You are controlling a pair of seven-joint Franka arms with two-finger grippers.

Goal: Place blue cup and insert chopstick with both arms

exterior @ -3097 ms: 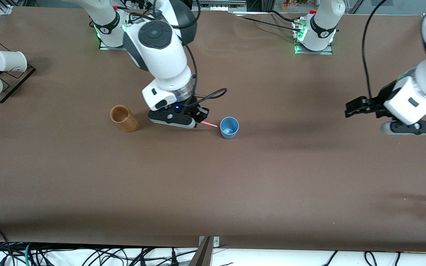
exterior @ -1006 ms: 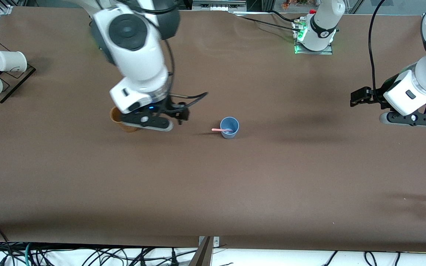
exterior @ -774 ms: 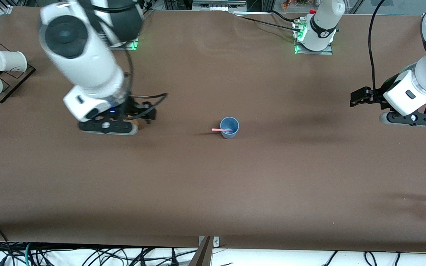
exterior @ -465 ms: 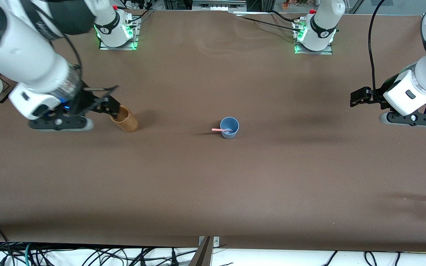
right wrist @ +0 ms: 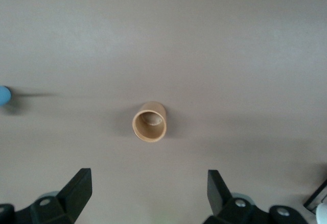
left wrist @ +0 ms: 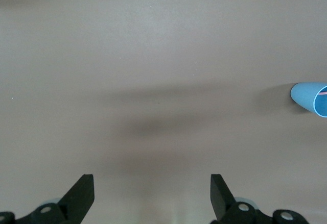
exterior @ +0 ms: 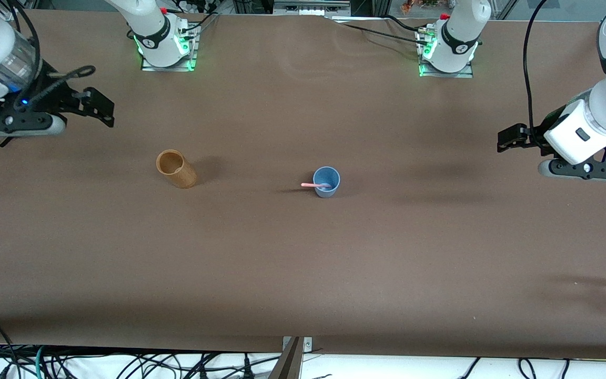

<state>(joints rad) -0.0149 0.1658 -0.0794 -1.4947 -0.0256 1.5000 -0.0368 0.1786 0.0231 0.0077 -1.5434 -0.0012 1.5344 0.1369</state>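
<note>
Chopstick (exterior: 312, 185) and blue cup (exterior: 326, 182) sat together near the middle of the brown worktop (exterior: 303, 252); the cup stood upright, the pink stick leaning in it with one end poking over the rim toward the right arm's end. A tan wooden cylinder (exterior: 175, 168) stood apart from the cup, toward that same end. The right tool (exterior: 104, 108) hung over the worktop's right-arm end, fingers spread and empty; the left tool (exterior: 508, 140) hung over the left arm's end — also spread wide, gripping nothing.
</note>
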